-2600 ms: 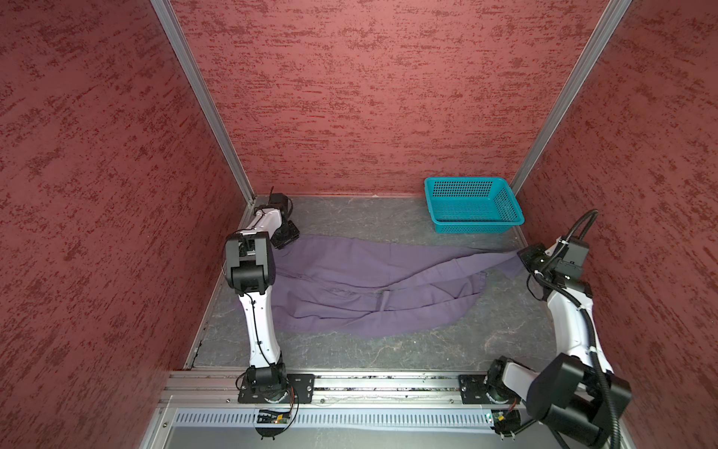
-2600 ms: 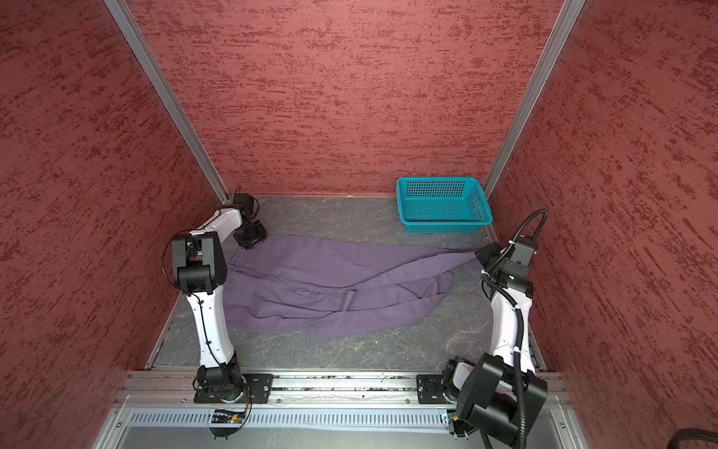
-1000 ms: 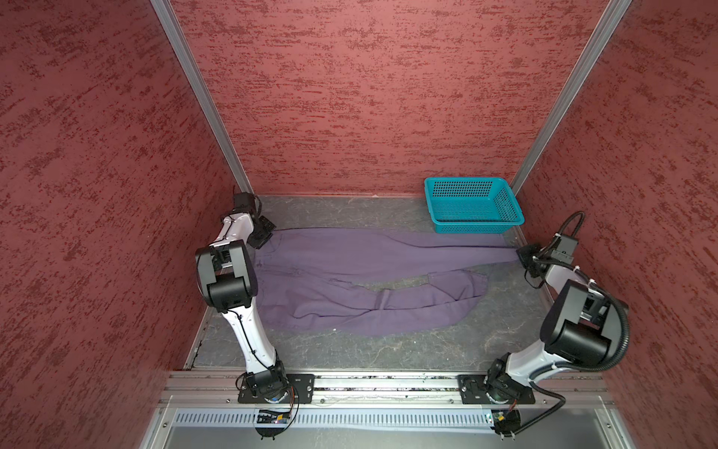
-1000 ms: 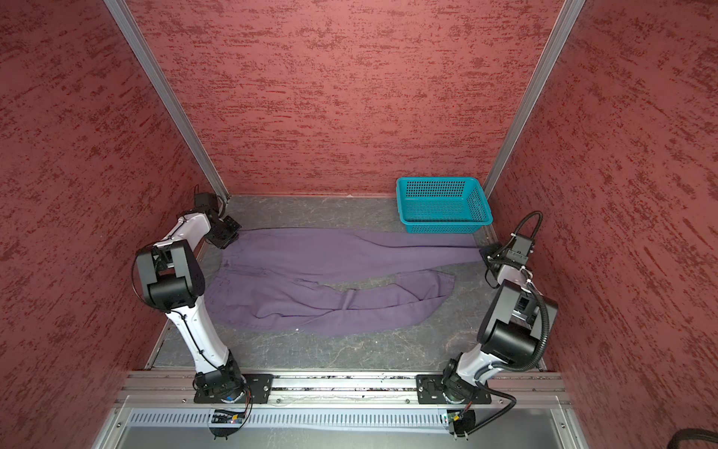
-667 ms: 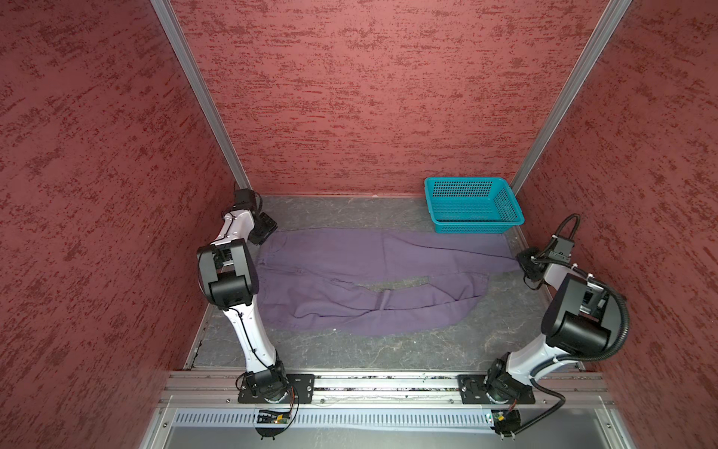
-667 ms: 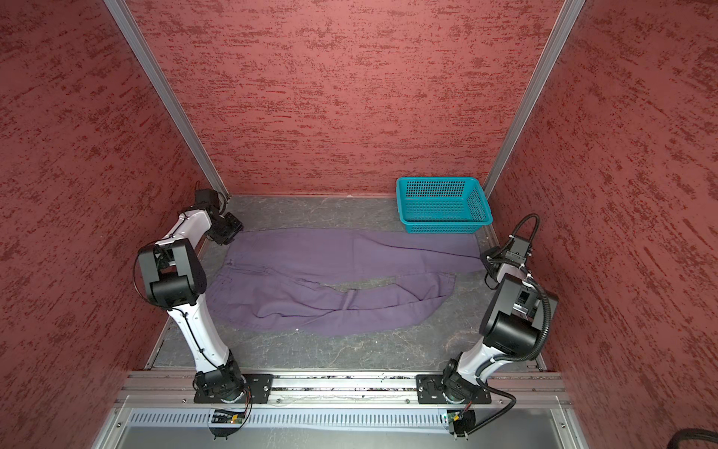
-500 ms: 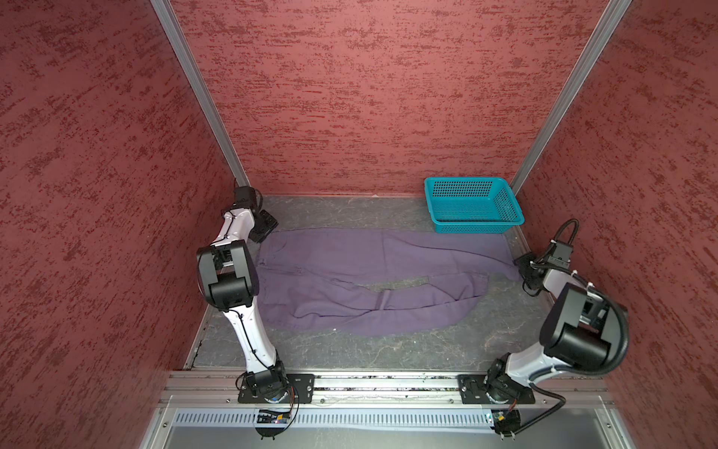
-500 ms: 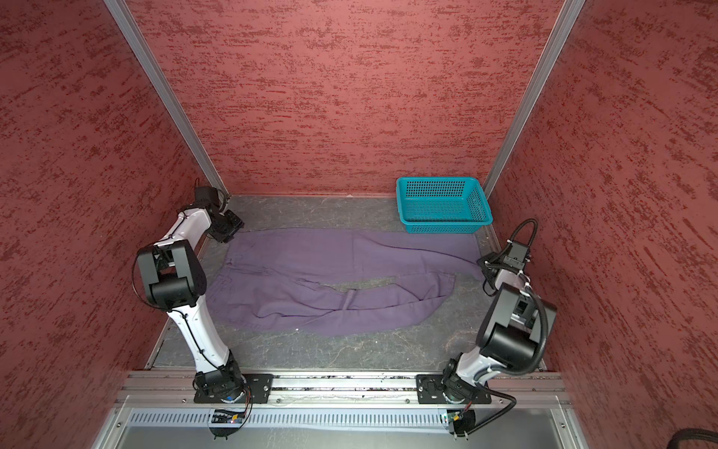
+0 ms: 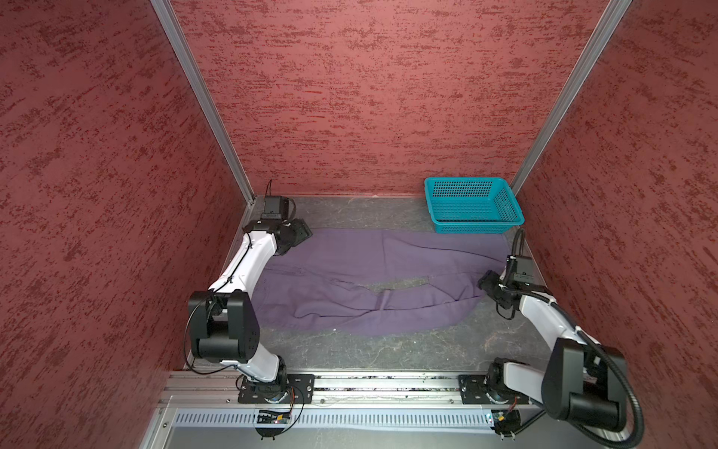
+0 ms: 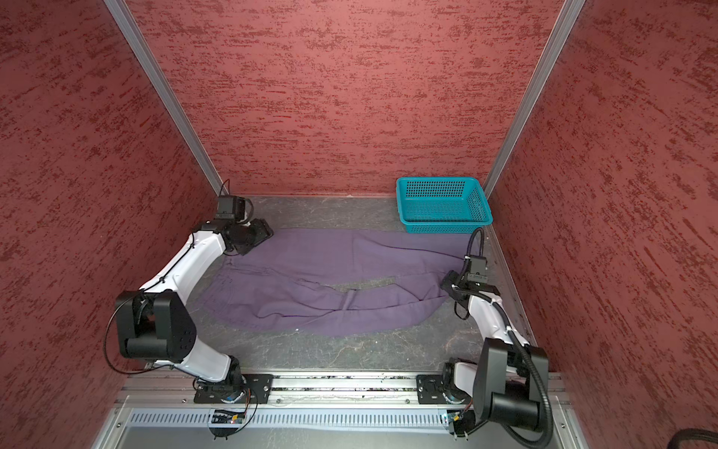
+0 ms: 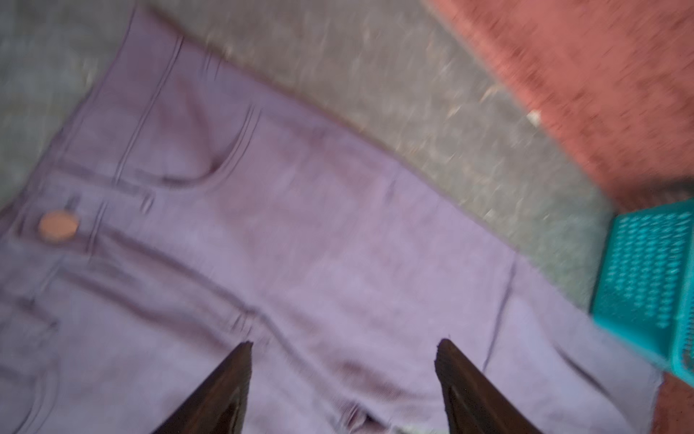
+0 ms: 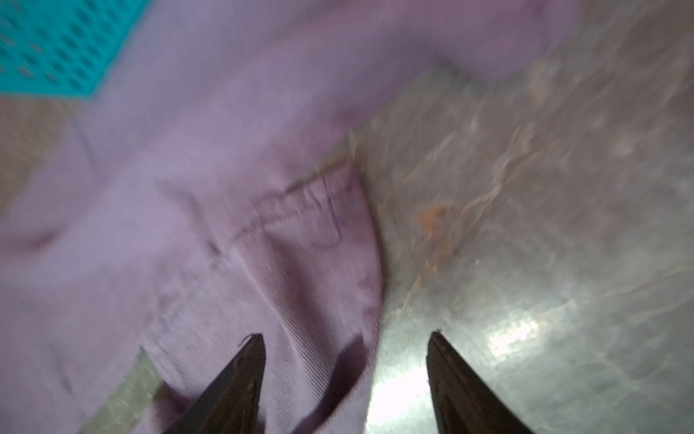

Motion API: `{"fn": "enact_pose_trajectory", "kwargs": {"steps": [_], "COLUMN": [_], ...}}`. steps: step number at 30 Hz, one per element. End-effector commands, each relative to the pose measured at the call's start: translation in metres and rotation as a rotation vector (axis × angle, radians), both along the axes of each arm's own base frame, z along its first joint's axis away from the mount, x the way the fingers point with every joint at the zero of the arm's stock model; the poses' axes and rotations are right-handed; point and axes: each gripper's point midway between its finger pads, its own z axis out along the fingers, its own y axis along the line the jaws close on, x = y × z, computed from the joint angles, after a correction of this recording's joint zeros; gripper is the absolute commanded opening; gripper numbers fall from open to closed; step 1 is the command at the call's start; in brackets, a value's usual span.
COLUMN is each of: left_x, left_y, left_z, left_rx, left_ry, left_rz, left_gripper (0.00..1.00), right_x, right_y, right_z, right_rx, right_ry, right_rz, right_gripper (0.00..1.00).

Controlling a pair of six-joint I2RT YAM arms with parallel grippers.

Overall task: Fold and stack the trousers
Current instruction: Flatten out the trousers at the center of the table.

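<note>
Now the trousers (image 9: 380,280) lie spread flat on the grey table (image 9: 369,357), waist end at the left and both legs reaching to the right, the far leg ending just beside the teal basket (image 9: 472,225) in the far right corner. The left gripper (image 11: 343,344) is at the far left corner of the waist end, its jaws spread with nothing between them. The right gripper (image 12: 345,334) is at the leg ends on the right, also spread and holding nothing.

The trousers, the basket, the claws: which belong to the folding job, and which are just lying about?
In the job: purple trousers, left claw, right claw, both open.
Lying about: teal mesh basket, empty.
</note>
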Motion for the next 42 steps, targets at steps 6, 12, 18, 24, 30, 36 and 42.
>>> {"fn": "enact_pose_trajectory", "kwargs": {"steps": [6, 12, 18, 24, 30, 36, 42], "left_x": [-0.057, -0.075, -0.082, -0.085, -0.085, -0.092, -0.104], "left_y": [0.032, 0.043, 0.046, 0.052, 0.056, 0.057, 0.063], "left_z": [-0.010, -0.022, -0.029, -0.045, -0.044, -0.046, -0.038], "left_rx": [-0.024, -0.065, -0.098, -0.137, -0.135, -0.135, -0.103], "left_ry": [0.011, 0.025, -0.002, 0.001, -0.021, -0.014, -0.033], "left_rz": [0.092, 0.139, 0.187, 0.243, 0.261, 0.271, 0.304], "left_gripper": [0.83, 0.83, 0.84, 0.92, 0.90, 0.89, 0.94], "right_x": [0.002, 0.013, 0.018, -0.001, -0.041, -0.064, -0.080], "right_y": [0.003, 0.007, -0.008, -0.036, -0.043, -0.036, -0.053], "right_z": [-0.017, -0.025, 0.028, 0.123, 0.185, 0.205, 0.165], "right_rx": [-0.008, 0.035, -0.060, -0.252, -0.315, -0.303, -0.348], "right_ry": [0.048, 0.053, 0.011, -0.015, -0.072, -0.094, -0.074], "right_rz": [0.023, 0.014, -0.003, -0.042, -0.113, -0.114, -0.242], "right_gripper": [0.57, 0.21, 0.00, 0.00, 0.00, 0.00, 0.02]}}
